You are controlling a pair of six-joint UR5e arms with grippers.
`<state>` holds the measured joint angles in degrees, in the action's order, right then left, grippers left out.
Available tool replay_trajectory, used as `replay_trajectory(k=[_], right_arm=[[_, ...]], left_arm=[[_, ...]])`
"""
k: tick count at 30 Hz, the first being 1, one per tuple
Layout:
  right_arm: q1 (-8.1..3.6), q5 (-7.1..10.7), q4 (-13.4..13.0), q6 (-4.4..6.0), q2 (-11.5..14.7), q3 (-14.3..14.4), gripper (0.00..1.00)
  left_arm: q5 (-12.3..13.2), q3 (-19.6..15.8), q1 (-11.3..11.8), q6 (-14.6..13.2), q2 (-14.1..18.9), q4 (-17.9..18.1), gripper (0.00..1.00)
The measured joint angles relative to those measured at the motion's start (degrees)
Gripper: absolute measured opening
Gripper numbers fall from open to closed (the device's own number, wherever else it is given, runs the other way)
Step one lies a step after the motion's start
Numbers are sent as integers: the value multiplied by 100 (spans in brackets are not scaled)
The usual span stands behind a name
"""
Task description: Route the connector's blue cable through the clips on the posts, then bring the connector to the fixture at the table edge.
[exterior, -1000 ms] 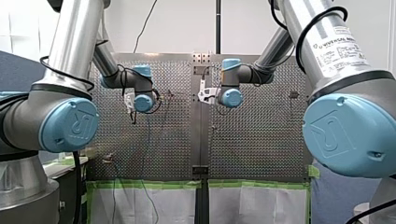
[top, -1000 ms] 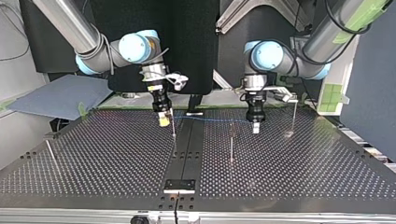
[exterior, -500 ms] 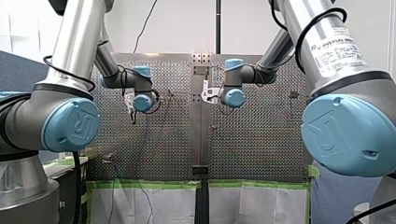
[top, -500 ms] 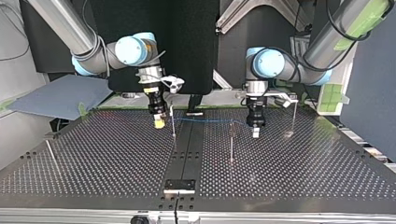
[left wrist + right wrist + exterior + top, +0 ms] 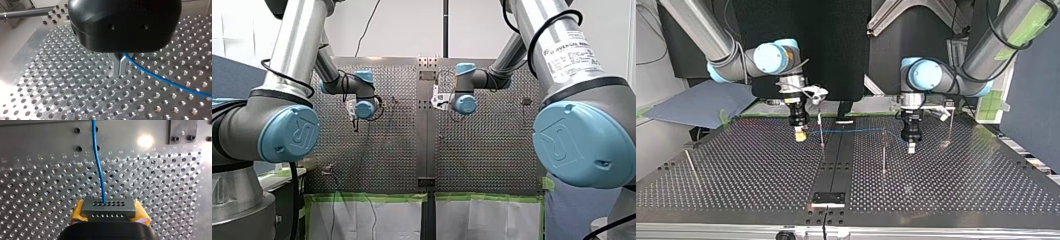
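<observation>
- Front view: my right wrist (image 5: 467,103) has slid further from the dark centre strip (image 5: 427,145) than a second ago. My left wrist (image 5: 364,108), on the strip's other side, has barely shifted. Both wrists hide their jaws here.
- Top view: my right jaws, with yellow pads (image 5: 799,134), have drawn away from the strip and passed the thin post (image 5: 821,131) just beside it. The blue cable (image 5: 851,131) now crosses that post, spans the strip to the clip post (image 5: 883,150) and drops to my left jaws, which have shifted only slightly. The fixture (image 5: 828,199) stands on the strip at the near edge of the surface (image 5: 961,185). Another post (image 5: 949,125) stands beyond my left jaws, further from the strip.
- Left wrist view: my left jaws are closed on the blue cable, which trails off sideways over the perforated surface.
- Right wrist view: my right jaws grip the connector (image 5: 108,207) between the pads. The cable runs straight ahead from its face.
</observation>
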<state>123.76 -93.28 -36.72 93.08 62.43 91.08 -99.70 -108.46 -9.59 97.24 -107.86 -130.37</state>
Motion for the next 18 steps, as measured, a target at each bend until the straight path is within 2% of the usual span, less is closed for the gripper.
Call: replay_trajectory(k=[18], right_arm=[[-245, 77, 14, 36, -37, -114, 0]], left_arm=[[166, 75, 120, 42, -3, -47, 0]])
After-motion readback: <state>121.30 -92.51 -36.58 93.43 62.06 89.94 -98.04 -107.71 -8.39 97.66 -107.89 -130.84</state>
